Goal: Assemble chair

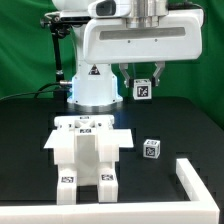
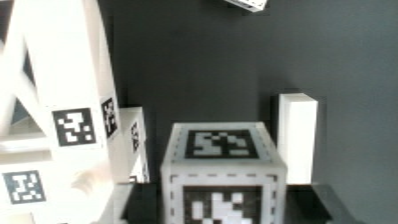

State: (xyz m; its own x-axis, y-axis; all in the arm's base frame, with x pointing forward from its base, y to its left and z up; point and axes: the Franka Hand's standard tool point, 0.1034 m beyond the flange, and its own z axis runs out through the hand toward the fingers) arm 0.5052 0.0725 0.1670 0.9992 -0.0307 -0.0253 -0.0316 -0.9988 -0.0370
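Broadly: a matte black tabletop (image 1: 30,130) with a plain green backdrop behind it. It is evenly lit, with a faint sheen on the black.

- Far left of the exterior view: dark cables (image 1: 52,40) hang against the backdrop, above the table's back edge.
- Left of centre, near the front: the half-built chair (image 1: 88,155) lies on the black surface. It is a white flat slab with two blocky limbs running toward the camera. Small tags sit on the slab and at the limb ends.
- Behind it: the robot base (image 1: 92,88), glossy white, with a blue glow on its left side.
- Right of centre: the gripper (image 1: 142,96) hangs under the arm's broad white body, well above the table. Its dark jaws are closed either side of a tagged block (image 1: 142,89), pinching it clear of the surface. In the wrist view that block fills the lower middle with tags on two faces. The jaws there show dark at either side of the block.
- Further right: a loose cube (image 1: 151,149) sits on the tabletop with a tag showing, apart from the chair.
- Front right corner: a white L-shaped rail (image 1: 190,172) lies flat on the table.
- Wrist view only: a pale bar (image 2: 299,130) stands just beside the held block. Whether it is the rail or a chair part, I cannot tell.
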